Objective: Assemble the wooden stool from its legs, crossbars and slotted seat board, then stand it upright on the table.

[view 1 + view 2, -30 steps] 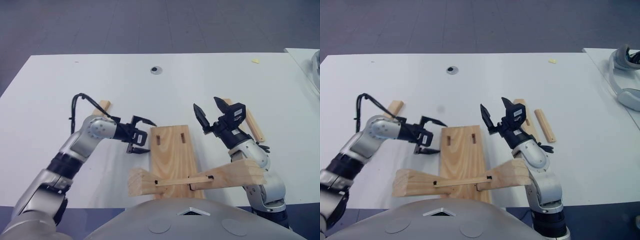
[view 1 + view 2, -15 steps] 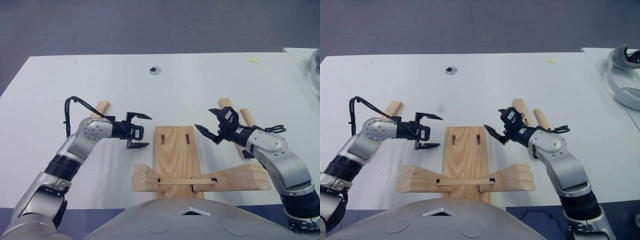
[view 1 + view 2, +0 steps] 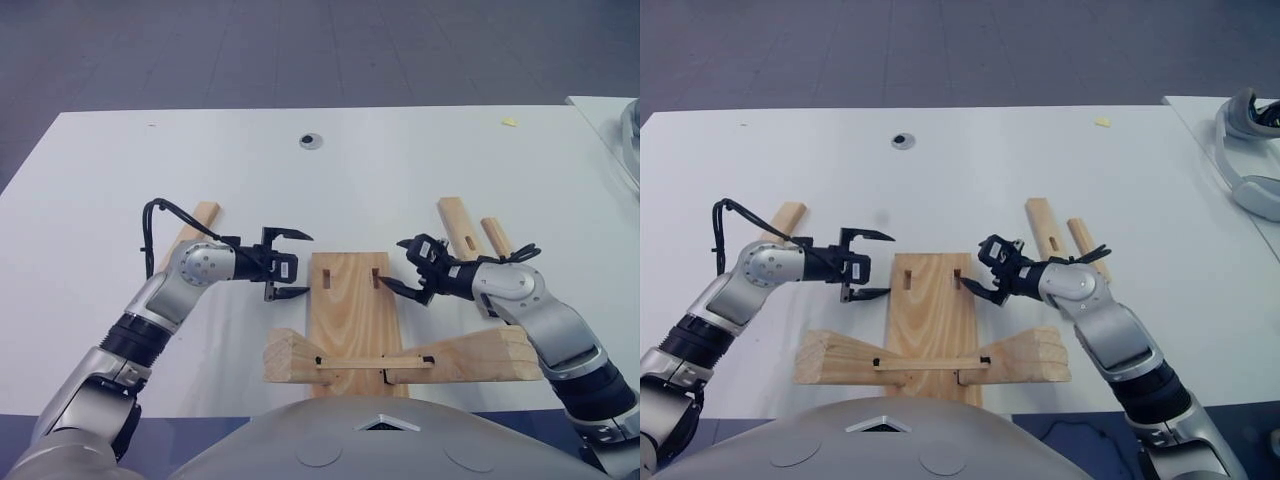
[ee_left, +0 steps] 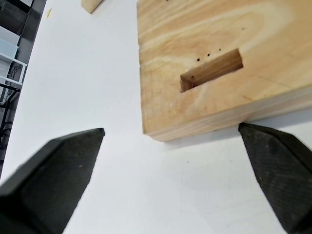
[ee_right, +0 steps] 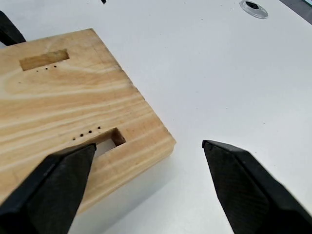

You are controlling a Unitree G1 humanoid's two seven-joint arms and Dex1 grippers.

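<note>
The slotted seat board [image 3: 350,305] lies flat at the table's middle, its two slots at the far end. From its near end rises a pair of legs joined by a crossbar [image 3: 400,358]. My left gripper [image 3: 305,264] is open just off the board's far left corner; the left wrist view shows that corner and a slot [image 4: 212,68] between the fingers [image 4: 53,165]. Level with the far right corner is my right gripper [image 3: 392,264], also open, one fingertip over the right slot [image 5: 105,141]. Loose wooden pieces lie at left [image 3: 195,225] and right [image 3: 458,225], [image 3: 492,235].
A round grommet [image 3: 312,141] sits in the table far from me, and a small yellow scrap [image 3: 511,121] lies at the far right. A headset [image 3: 1252,150] rests on the neighbouring table at right. The table's near edge runs just nearer to me than the leg assembly.
My right gripper has come down from a raised pose to the board's far right corner. The leg assembly has turned slightly with the board. The left gripper edged closer to the board.
</note>
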